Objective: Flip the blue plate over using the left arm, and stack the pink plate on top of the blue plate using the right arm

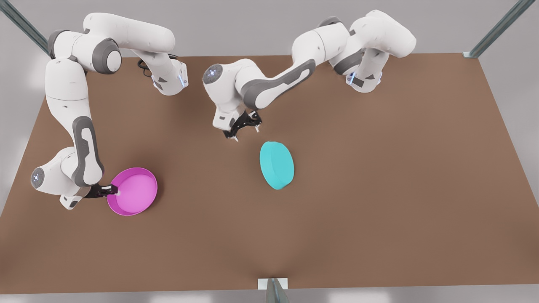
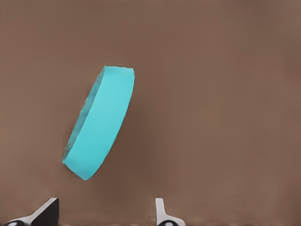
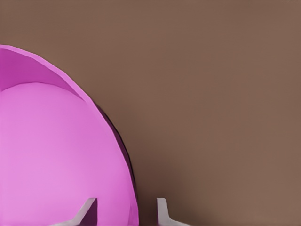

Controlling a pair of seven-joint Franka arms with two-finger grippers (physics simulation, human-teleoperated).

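Overhead, left pincer (image 1: 244, 129) above tilted blue plate (image 1: 276, 165).

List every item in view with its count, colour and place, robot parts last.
blue plate: 1, cyan, near the table's middle, tilted up on edge with its plain underside showing, free of both grippers.
pink plate: 1, magenta, toward the front view's left, open side up.
table: 1, brown, under everything.
metal frame posts: grey, at the table's corners and near edge.
left gripper: 1, black, open, above the table just beyond the blue plate.
right gripper: 1, black, fingers straddling the pink plate's rim.
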